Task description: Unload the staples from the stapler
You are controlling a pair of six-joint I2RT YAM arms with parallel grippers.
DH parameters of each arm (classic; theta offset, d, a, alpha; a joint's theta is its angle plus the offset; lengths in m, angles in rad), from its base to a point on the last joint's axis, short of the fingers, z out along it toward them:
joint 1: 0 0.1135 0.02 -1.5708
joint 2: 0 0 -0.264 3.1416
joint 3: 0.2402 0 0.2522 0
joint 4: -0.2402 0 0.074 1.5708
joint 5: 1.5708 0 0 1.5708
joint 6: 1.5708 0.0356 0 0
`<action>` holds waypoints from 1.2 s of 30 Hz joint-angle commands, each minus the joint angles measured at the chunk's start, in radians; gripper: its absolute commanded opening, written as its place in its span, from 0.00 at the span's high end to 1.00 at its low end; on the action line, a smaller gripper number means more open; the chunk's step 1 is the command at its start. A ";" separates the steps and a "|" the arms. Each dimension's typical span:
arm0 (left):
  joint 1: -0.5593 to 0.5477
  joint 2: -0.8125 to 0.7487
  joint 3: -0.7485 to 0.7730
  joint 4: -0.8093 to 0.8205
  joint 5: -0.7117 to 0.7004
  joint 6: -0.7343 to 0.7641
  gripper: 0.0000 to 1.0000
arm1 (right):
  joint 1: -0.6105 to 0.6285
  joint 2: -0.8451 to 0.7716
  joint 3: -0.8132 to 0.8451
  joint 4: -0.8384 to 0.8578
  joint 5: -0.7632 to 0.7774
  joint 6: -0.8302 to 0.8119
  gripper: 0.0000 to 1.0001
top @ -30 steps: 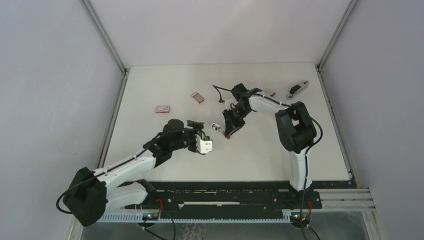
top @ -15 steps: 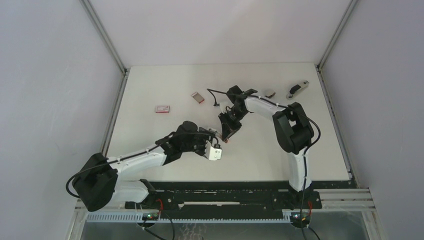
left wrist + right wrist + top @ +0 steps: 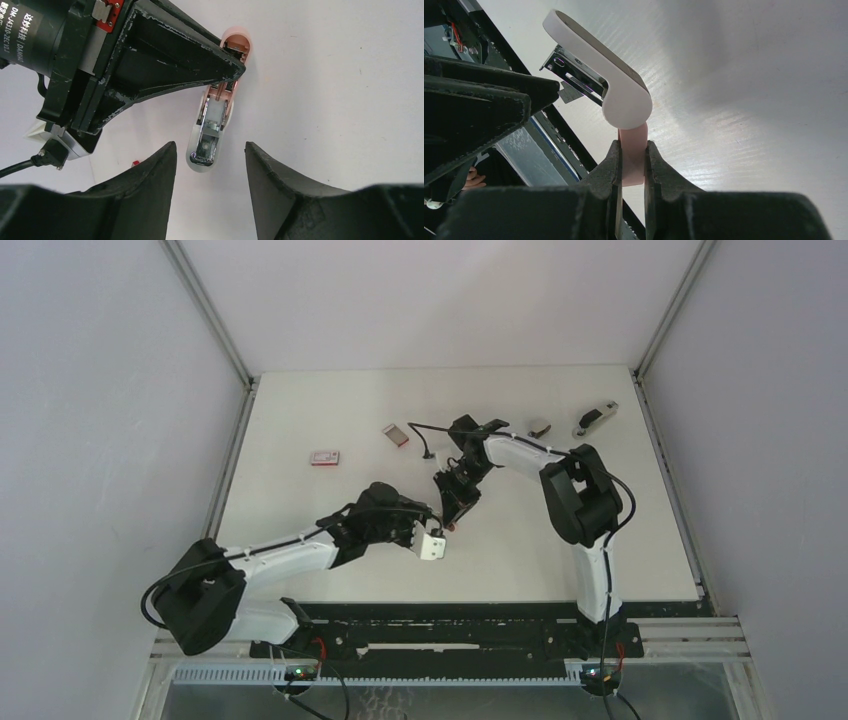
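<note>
My right gripper (image 3: 631, 147) is shut on the pink base of the stapler (image 3: 599, 75) and holds it just above the table. Its white top arm is swung open, so the metal magazine (image 3: 212, 125) is bare. In the top view the stapler (image 3: 452, 524) hangs mid-table below the right gripper (image 3: 450, 502). My left gripper (image 3: 210, 145) is open. Its two fingertips (image 3: 167, 155) flank the rounded end of the white arm without touching it. The staple channel is in my view.
Two small red-and-white boxes (image 3: 325, 457) (image 3: 396, 434) lie at the back left of the table. Another stapler (image 3: 594, 418) and a small dark item (image 3: 539, 427) lie at the back right. The right gripper's body (image 3: 125, 65) looms close above the left fingers.
The left arm has reached right, up to the stapler, and its jaws have narrowed. The right gripper has shifted slightly left with the stapler still in its grip.
</note>
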 commanded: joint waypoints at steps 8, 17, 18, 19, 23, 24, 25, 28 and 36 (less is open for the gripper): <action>-0.014 0.034 0.087 0.000 -0.007 0.031 0.48 | 0.019 0.022 0.059 -0.043 -0.050 -0.046 1.00; -0.026 0.058 0.116 -0.076 -0.002 0.060 0.52 | 0.018 0.025 0.064 -0.052 -0.055 -0.049 1.00; -0.027 0.057 0.119 -0.089 0.001 0.063 0.52 | 0.019 0.026 0.064 -0.053 -0.054 -0.050 1.00; -0.026 0.056 0.122 -0.100 0.002 0.066 0.52 | 0.019 0.025 0.064 -0.053 -0.054 -0.050 1.00; -0.026 0.048 0.125 -0.106 0.002 0.060 0.52 | 0.017 0.027 0.065 -0.053 -0.055 -0.052 1.00; -0.027 0.050 0.125 -0.107 0.002 0.060 0.52 | 0.017 0.029 0.066 -0.054 -0.054 -0.051 1.00; -0.028 0.053 0.125 -0.108 -0.001 0.061 0.52 | 0.018 0.029 0.067 -0.054 -0.056 -0.051 1.00; -0.029 0.061 0.123 -0.106 -0.009 0.064 0.53 | 0.018 0.027 0.067 -0.058 -0.057 -0.052 1.00; -0.036 0.073 0.122 -0.092 -0.015 0.064 0.56 | 0.019 0.024 0.067 -0.060 -0.059 -0.055 1.00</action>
